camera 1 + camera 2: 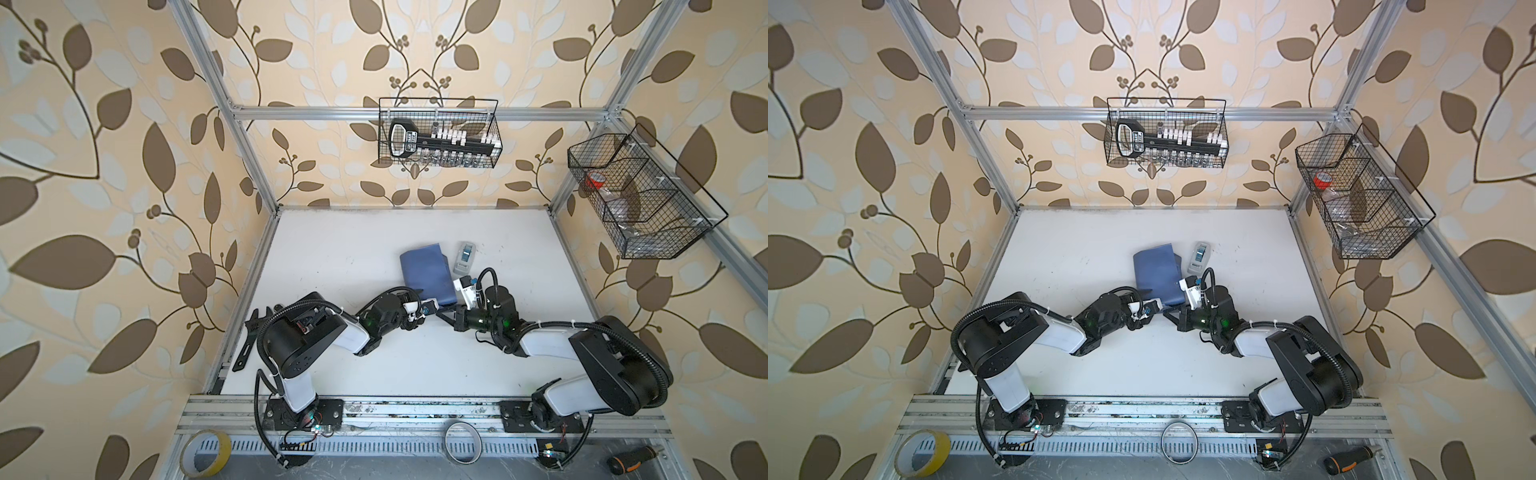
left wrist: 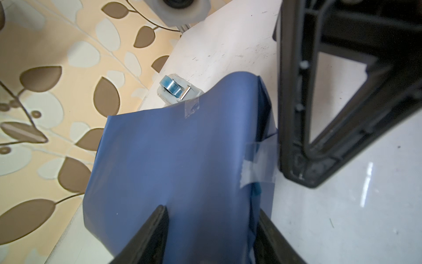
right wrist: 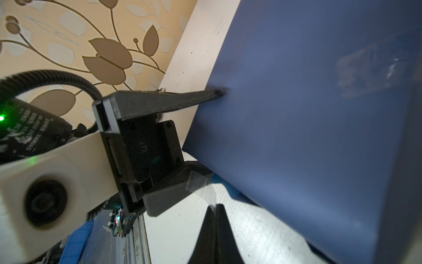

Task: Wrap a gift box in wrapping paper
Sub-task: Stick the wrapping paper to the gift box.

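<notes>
The wrapping paper (image 1: 426, 270), dark side out, is lying mid-table (image 1: 353, 232), covering the gift box, just beside the tape dispenser (image 1: 466, 257). The left gripper (image 2: 211, 214) is clamping the parcel's near end between half-spread jaws. The right gripper (image 3: 215, 208) is pinched tight beside it, possibly nipping a clear tape strip (image 3: 203, 189).

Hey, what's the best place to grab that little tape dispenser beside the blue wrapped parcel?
Pinch the tape dispenser across its two long sides, coming straight down from above: it lies low and narrow, and the wrapping paper crowds one side, so a sideways approach looks blocked.
</notes>
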`<state>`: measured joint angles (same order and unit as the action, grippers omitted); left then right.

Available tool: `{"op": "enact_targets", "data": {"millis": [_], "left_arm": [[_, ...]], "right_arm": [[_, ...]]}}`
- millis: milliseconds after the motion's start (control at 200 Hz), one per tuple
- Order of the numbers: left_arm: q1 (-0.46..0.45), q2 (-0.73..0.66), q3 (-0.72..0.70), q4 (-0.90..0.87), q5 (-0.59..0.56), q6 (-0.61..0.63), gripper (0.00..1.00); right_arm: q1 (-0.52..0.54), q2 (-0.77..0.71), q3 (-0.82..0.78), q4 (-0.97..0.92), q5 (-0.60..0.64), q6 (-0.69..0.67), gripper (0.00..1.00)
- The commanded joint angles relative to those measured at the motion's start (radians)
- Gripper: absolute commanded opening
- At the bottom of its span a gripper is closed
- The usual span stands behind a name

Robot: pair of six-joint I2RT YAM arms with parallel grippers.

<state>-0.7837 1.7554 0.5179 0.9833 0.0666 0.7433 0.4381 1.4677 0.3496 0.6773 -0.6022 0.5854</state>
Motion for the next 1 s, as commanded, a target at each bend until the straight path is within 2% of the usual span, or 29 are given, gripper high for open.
{"op": "enact_targets", "data": {"millis": [0,995], "left_arm": [[0.004,0.018,-0.025,-0.061,0.003,-0.013,0.58],[0.005,0.014,-0.024,-0.065,0.005,-0.013,0.58]], "right_arm": [[-0.005,0.011,0.013,0.016,0.003,-0.022,0.00],[-0.013,0.034,0.053,-0.013,0.030,-0.025,0.00]]}}
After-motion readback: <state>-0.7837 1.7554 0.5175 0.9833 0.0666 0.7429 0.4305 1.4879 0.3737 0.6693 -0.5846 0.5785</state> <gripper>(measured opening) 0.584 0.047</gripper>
